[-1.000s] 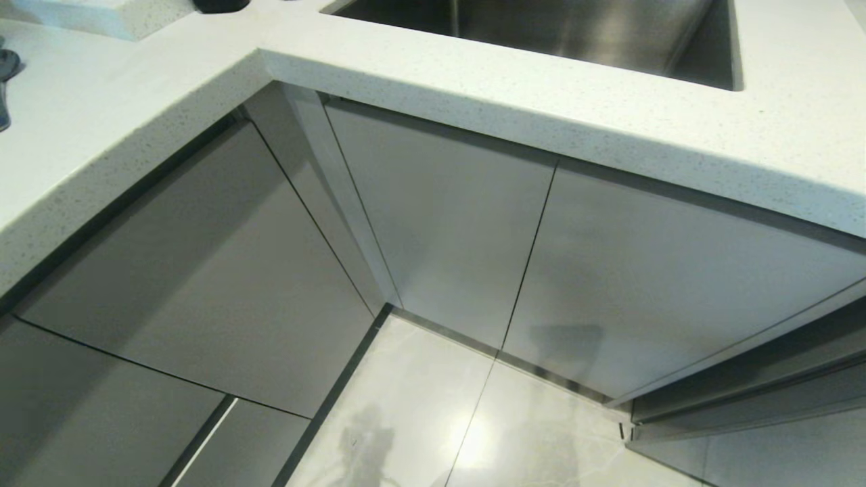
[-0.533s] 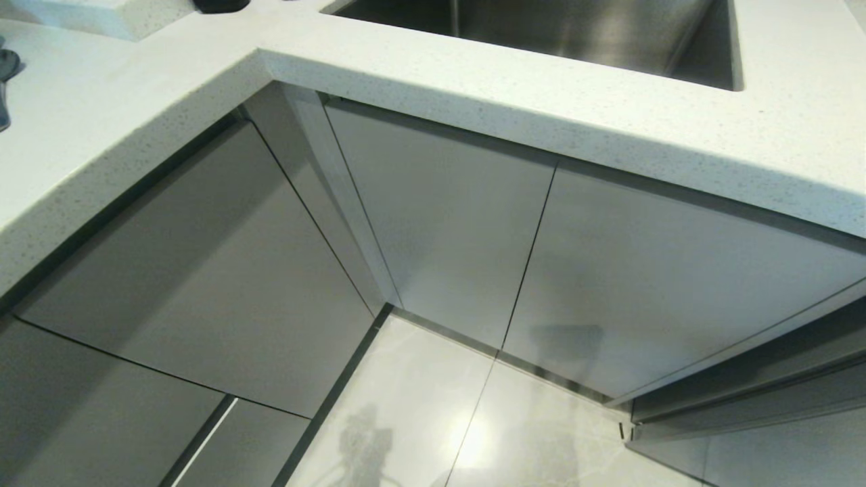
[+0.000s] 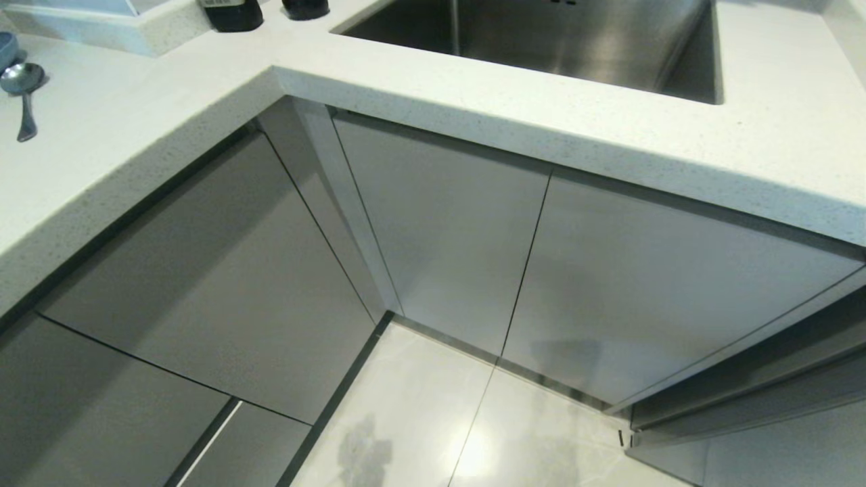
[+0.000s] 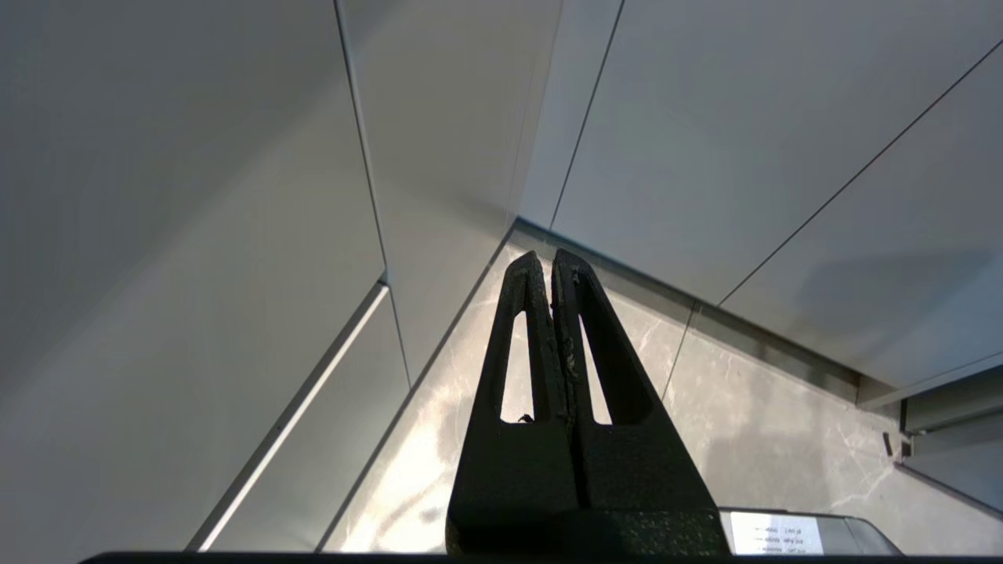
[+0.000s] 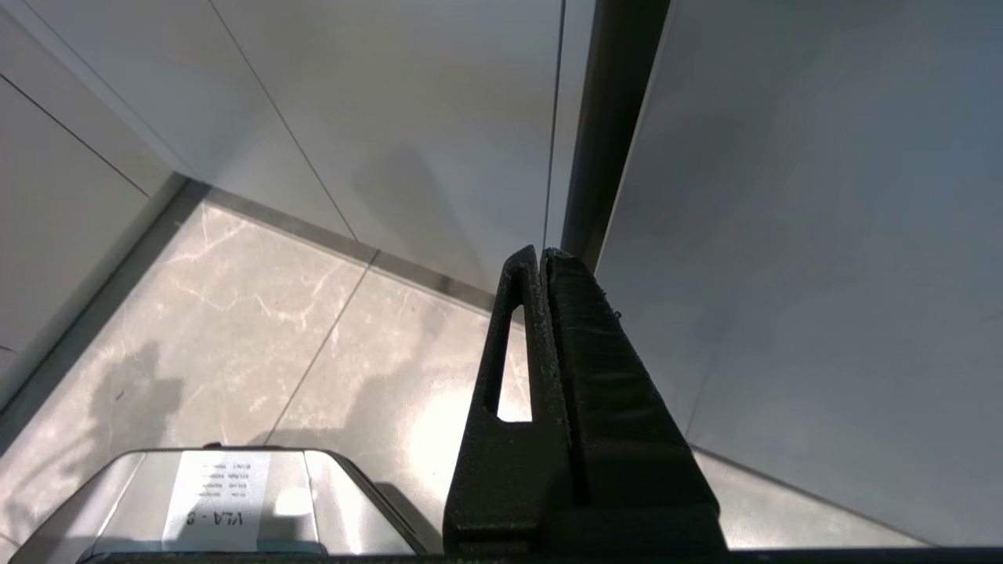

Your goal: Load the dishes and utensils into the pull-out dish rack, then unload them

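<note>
Speckled white stone bench (image 3: 473, 95) with recessed steel sink (image 3: 541, 40); slim silver spoon (image 3: 24, 98) lies far left of the sink. Left end effector (image 4: 546, 262) and right end effector (image 5: 541, 258), black tapered fingers pressed together, hang over glossy marbled floor (image 3: 440, 419).

White speckled countertop (image 3: 135, 128); silver spoon (image 3: 24, 95) lying on it

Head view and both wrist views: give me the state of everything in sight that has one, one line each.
Spoon: lying flat on the countertop, untouched.
Sink: nothing visible in the part that shows.
Cabinet doors: shut.
Panel at lower right: standing slightly proud of the doors.
Left pincer: shut, holding nothing, above the floor.
Right pincer: shut, holding nothing, close to a cabinet front.
</note>
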Controlling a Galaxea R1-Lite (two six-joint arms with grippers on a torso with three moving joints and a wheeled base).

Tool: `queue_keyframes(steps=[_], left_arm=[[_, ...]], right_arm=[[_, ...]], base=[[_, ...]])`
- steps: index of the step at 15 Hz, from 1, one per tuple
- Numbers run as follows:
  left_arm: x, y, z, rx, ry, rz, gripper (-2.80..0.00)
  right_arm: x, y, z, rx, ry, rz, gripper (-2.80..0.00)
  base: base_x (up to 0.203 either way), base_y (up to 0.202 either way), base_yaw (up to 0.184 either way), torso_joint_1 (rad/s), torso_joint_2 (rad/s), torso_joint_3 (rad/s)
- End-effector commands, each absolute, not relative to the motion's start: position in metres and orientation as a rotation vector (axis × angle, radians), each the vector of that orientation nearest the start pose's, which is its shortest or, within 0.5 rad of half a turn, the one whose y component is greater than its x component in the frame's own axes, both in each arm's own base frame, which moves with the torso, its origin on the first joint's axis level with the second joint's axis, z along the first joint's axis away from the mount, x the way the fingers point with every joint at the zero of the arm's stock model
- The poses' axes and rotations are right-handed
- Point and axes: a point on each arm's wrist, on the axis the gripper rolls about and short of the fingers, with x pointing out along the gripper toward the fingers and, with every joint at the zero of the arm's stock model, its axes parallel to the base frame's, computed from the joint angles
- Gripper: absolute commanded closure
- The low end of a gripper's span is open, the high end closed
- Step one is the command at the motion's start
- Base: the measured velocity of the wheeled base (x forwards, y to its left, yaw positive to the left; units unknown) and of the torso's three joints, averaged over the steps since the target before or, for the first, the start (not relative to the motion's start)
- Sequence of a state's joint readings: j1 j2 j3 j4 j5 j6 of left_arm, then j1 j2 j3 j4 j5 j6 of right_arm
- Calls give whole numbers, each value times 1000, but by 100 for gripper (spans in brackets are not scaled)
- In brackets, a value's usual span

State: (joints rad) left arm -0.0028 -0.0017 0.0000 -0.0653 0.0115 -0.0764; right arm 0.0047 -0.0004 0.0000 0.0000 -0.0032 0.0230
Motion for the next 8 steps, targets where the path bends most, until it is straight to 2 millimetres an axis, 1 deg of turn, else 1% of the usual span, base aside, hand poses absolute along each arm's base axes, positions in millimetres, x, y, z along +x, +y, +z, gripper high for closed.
queue_keyframes(steps=[1, 8], left_arm=[[-21, 0, 75, -77, -41, 8, 0], [-21, 0, 75, -77, -40, 8, 0]], right_arm=[[-23, 0, 75, 23, 2, 2, 0], [-23, 0, 75, 23, 2, 2, 0]], base=[[0, 0, 0, 4, 2, 196], [0, 0, 0, 2, 2, 199]])
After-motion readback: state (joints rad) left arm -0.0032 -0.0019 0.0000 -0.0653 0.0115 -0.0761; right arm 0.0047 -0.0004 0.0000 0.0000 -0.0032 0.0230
